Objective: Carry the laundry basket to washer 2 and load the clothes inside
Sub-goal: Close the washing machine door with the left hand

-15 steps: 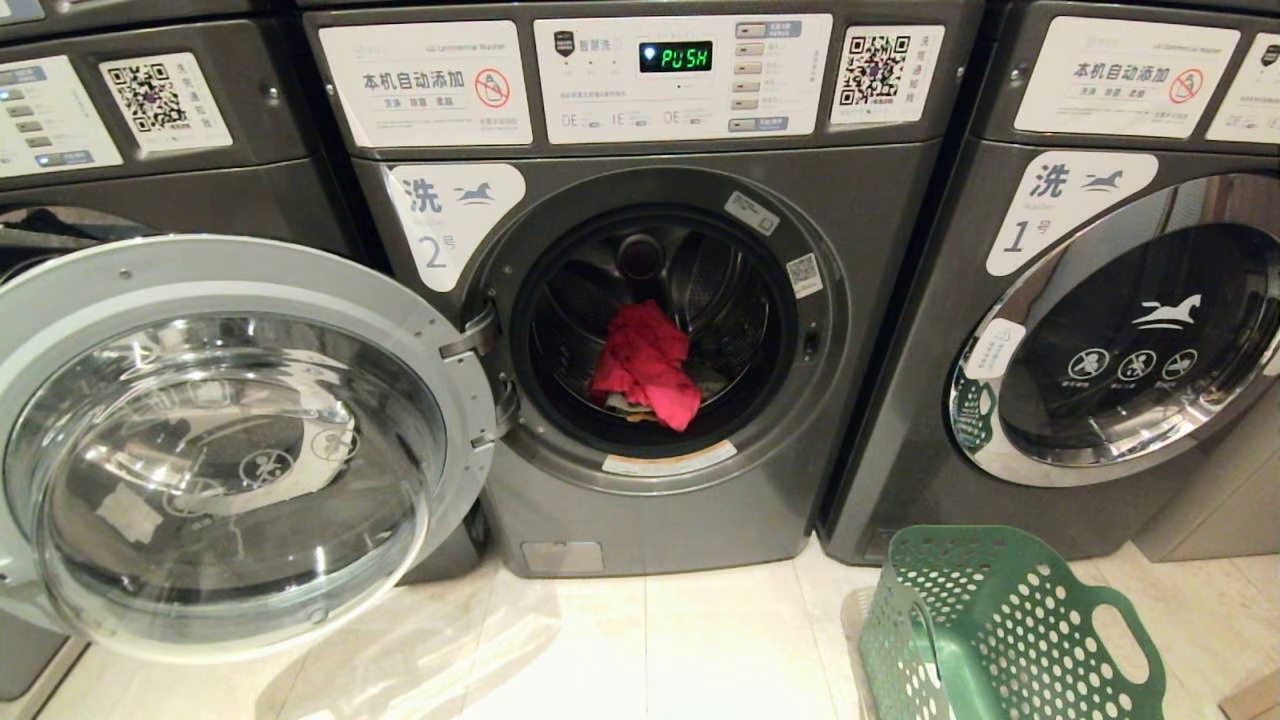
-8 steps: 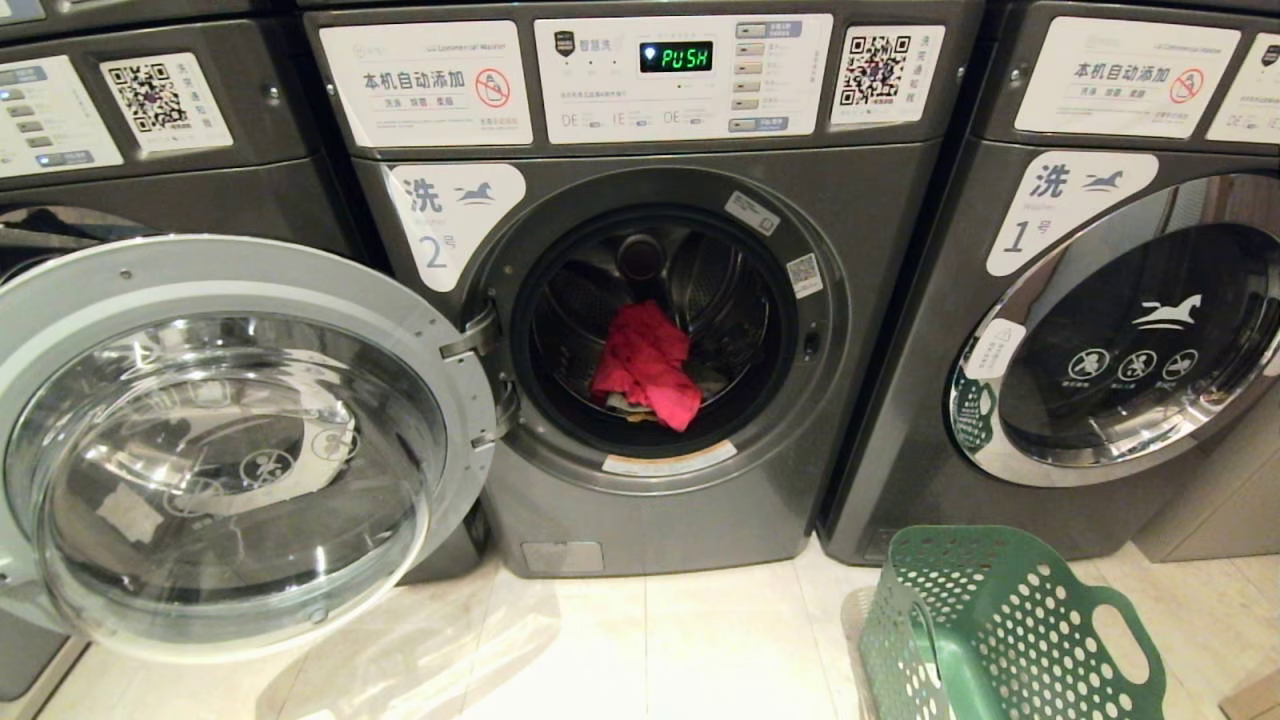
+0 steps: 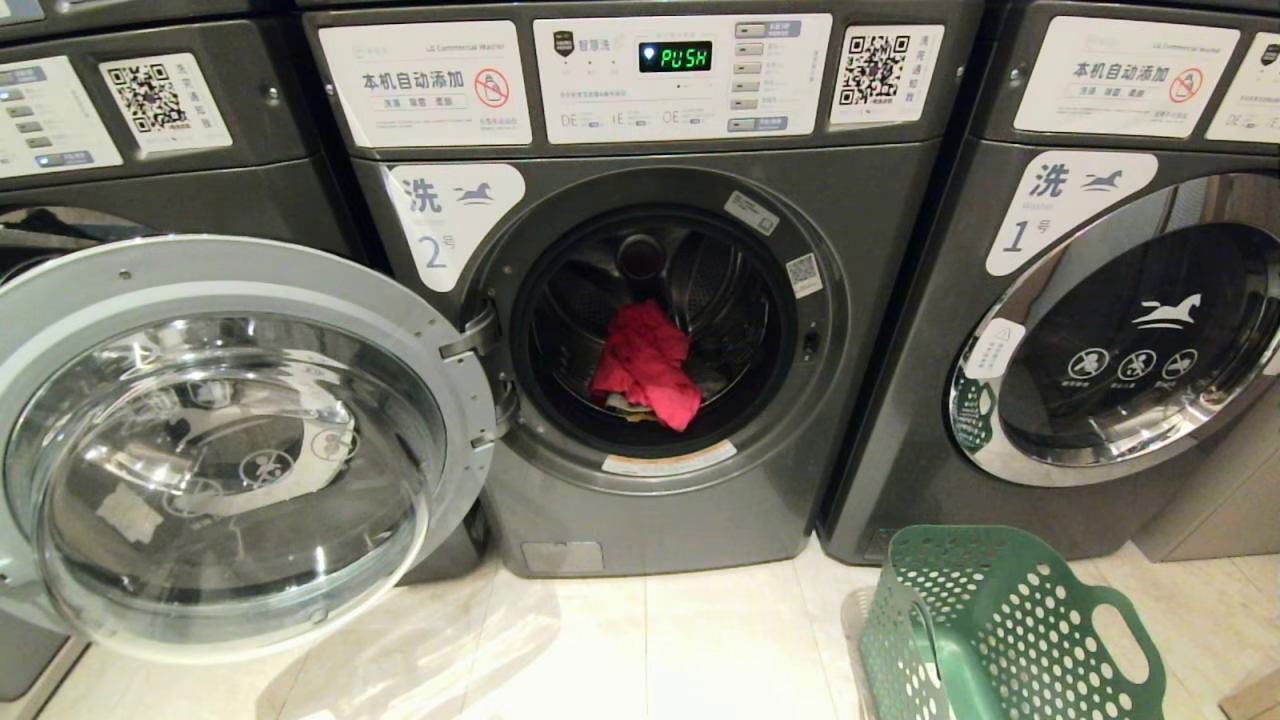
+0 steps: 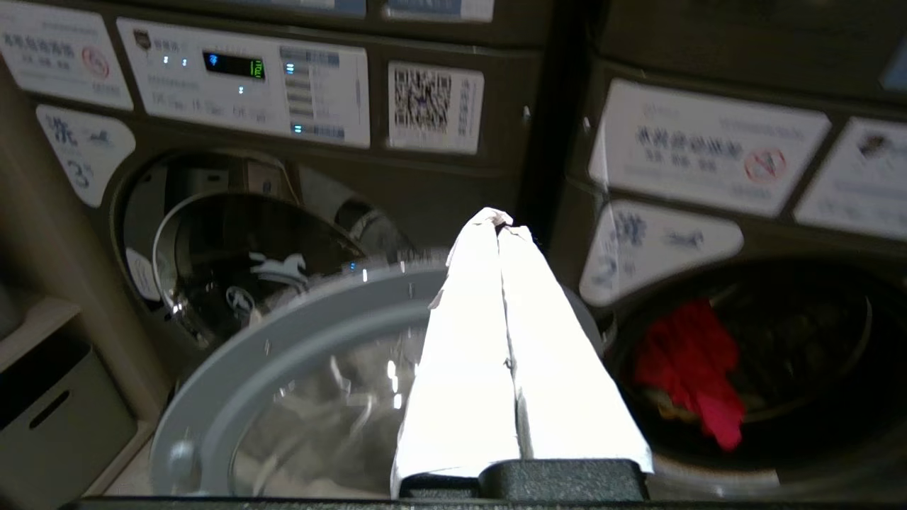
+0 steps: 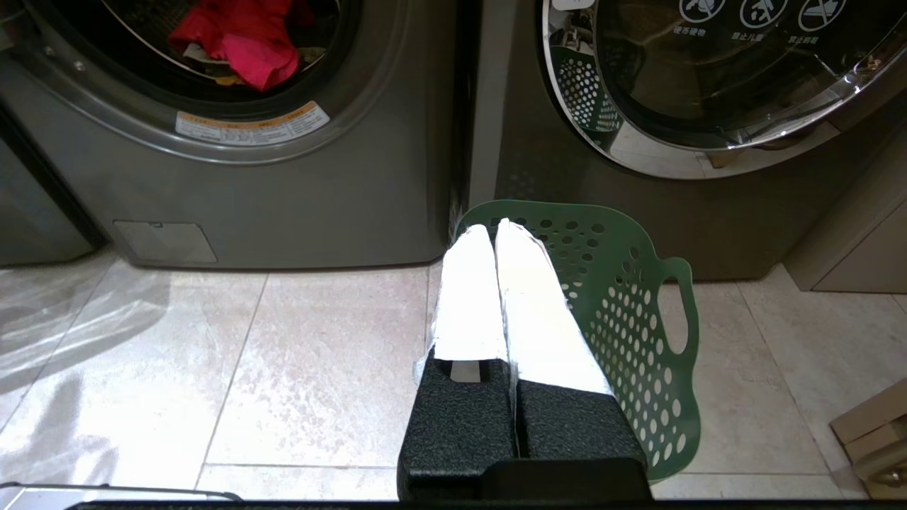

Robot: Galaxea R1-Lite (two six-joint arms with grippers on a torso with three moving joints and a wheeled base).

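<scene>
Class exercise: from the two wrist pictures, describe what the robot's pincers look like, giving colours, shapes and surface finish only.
Both match. The left pincer has two long, flat white fingers tapering to narrow tips, set in a black base. The right pincer has the same white, tapering fingers on a blocky black mount with a rough, grainy texture. No cables or markings show.

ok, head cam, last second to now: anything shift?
Nothing visibly changed. Washer 2 still has its door swung open with the red garment in the drum, the laundry basket sits on the floor to its right, and no arm enters the head view.
</scene>
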